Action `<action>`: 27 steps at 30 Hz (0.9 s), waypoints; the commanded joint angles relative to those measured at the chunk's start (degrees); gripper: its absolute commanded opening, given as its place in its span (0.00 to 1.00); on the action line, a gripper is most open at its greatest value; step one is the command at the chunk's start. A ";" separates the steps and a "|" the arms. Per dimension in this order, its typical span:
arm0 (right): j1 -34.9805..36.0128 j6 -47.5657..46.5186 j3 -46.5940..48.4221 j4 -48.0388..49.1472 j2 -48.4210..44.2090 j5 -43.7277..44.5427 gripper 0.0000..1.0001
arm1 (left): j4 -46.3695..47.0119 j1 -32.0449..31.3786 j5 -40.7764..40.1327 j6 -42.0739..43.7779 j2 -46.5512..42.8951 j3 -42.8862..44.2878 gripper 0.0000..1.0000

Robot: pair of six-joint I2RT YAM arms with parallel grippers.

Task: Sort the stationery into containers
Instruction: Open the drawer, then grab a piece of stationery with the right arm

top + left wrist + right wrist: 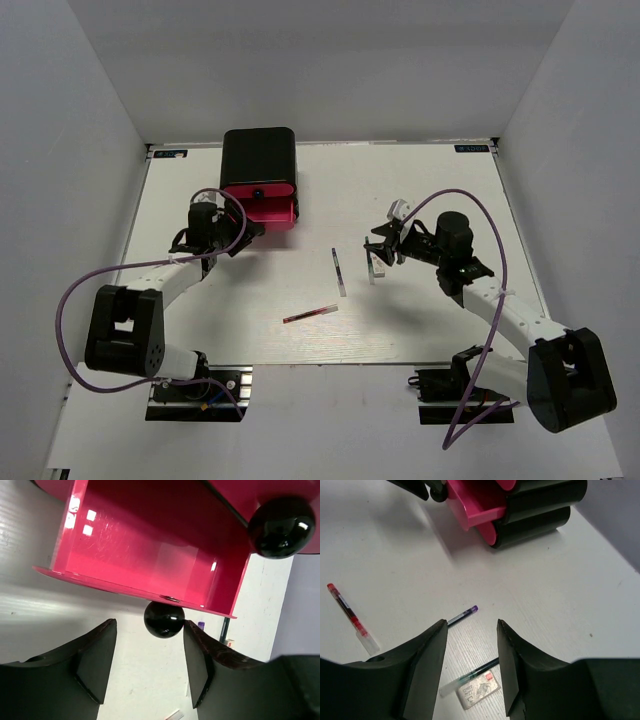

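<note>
drawer knob (164, 619) at mouth of spread left gripper (150, 670); right gripper (472, 665) spread over dark pen (479, 670)

Drawer (150, 545) ahead of left gripper (149, 650): glossy pink-red, white glare spots. Knob (164, 619) at its black fingers (95, 665): shiny black. Box (258, 155): black. Table (350, 180): white. Beyond right gripper (471, 635), black fingers (420, 675): red pen (347, 611) with clear cap; dark pen (462, 615), purple tip. Nearer in: dark-green pen (480, 670), clear cap; whitish block (479, 691), red mark.
</note>
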 commanded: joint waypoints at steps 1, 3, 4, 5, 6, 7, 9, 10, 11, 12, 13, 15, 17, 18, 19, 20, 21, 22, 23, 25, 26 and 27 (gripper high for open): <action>-0.14 -1.60 1.98 -2.86 0.89 0.58 0.50 | -3.08 0.06 -0.69 1.89 -3.47 1.44 0.66; -0.14 -1.60 2.07 -4.10 1.42 1.71 0.50 | -5.01 0.06 -1.21 2.41 -4.79 1.44 0.67; -0.32 -1.60 2.24 -4.88 1.78 2.16 0.50 | -5.02 0.06 -1.22 2.42 -6.45 1.44 0.67; -0.14 -1.43 2.33 -5.24 2.39 2.60 0.48 | -5.97 0.06 -1.22 2.94 -7.33 0.83 0.67; -0.32 -1.08 2.59 -5.59 3.18 3.38 0.46 | -6.85 0.06 -1.74 2.95 -8.30 0.83 0.67; -0.23 -1.08 2.86 -6.90 3.71 4.18 0.41 | -7.38 0.06 -1.74 2.95 -9.27 0.31 0.67; -0.14 -1.08 3.73 -7.88 5.38 4.88 0.34 | -9.04 0.06 -2.27 2.95 -12.43 -0.23 0.67; -0.23 -0.82 4.00 -9.19 6.08 5.58 0.26 | -9.76 0.06 -2.27 3.47 -13.48 -0.75 0.67; -0.23 -0.55 4.18 -9.55 7.48 6.37 0.23 | -10.37 0.06 -2.79 3.47 -15.67 -1.36 0.67; -0.14 0.23 5.22 -10.25 8.19 6.90 0.20 | -11.51 0.06 -2.80 3.47 -16.74 -1.37 0.67; -0.23 0.68 5.58 -11.04 8.63 8.30 0.15 | -12.22 0.06 -3.32 4.00 -17.70 -2.06 0.67; -0.23 1.12 7.16 -12.27 10.91 9.01 0.15 | -13.71 0.06 -3.33 4.00 -20.25 -2.86 0.66; -0.23 2.26 8.74 -14.37 12.93 10.68 0.15 | -14.59 0.58 -3.33 4.52 -21.66 -3.48 0.66; -0.14 2.70 9.36 -15.17 14.33 11.12 0.18 | -15.12 0.58 -3.33 4.53 -22.28 -4.00 0.66; -0.23 4.70 12.06 -15.87 16.26 12.08 0.21 | -16.26 0.58 -3.33 5.22 -23.50 -4.01 0.64; -0.23 5.16 13.31 -19.36 17.50 12.53 0.23 | -16.88 0.58 -3.33 5.23 -24.30 -4.01 0.64; -0.14 5.51 14.54 -20.70 20.73 13.32 0.24 | -17.49 0.58 -3.33 5.23 -25.09 -4.61 0.64; -0.14 7.69 18.20 -21.76 22.16 13.85 0.24 | -18.54 0.58 -3.33 5.23 -26.05 -5.40 0.64; -0.23 8.58 19.63 -25.60 23.13 14.72 0.26 | -19.07 0.58 -3.33 5.23 -28.33 -6.02 0.64; -0.05 10.42 23.67 -27.91 27.26 15.69 0.28 | -19.86 0.58 -3.33 5.23 -30.97 -7.95 0.66; 0.03 11.48 24.56 -29.31 28.05 17.00 0.28 | -20.74 0.58 -3.33 4.71 -32.38 -8.66 0.66; 0.12 12.45 25.87 -29.50 29.62 17.28 0.28 | -20.75 0.58 -3.33 4.70 -33.70 -9.36 0.67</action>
